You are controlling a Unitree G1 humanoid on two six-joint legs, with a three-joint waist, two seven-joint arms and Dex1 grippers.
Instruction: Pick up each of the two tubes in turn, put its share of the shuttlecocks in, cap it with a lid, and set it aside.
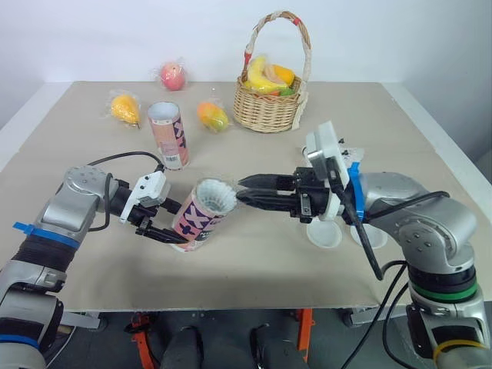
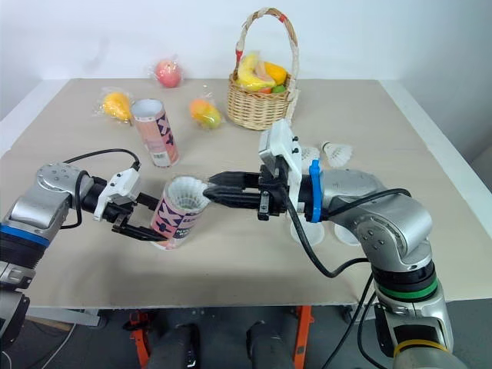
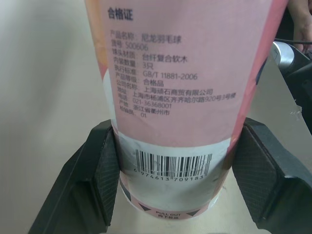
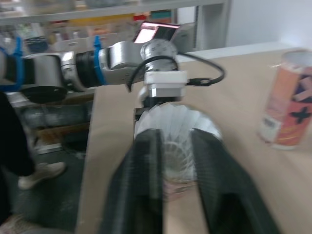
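Note:
My left gripper [image 1: 177, 223] is shut on the base end of a pink tube [image 1: 201, 217], holding it tilted above the table with its mouth toward my right arm. The left wrist view shows both pads [image 3: 105, 180] pressed on the barcode end of the tube [image 3: 180, 87]. A white shuttlecock [image 1: 217, 195] sits in the tube's mouth, feathers outward. My right gripper [image 1: 244, 192] points at that mouth, its fingers slightly apart right at the feather rim [image 4: 176, 129]. A second pink tube [image 1: 167, 134] stands upright and uncapped behind. Two white lids [image 1: 324, 234] lie under my right arm.
More shuttlecocks [image 2: 337, 152] lie behind my right wrist. A wicker basket [image 1: 265, 111] of fruit stands at the back centre. Three wrapped fruits [image 1: 172, 75], [image 1: 124, 108], [image 1: 213, 116] lie at the back left. The table's front edge [image 1: 231, 304] is near.

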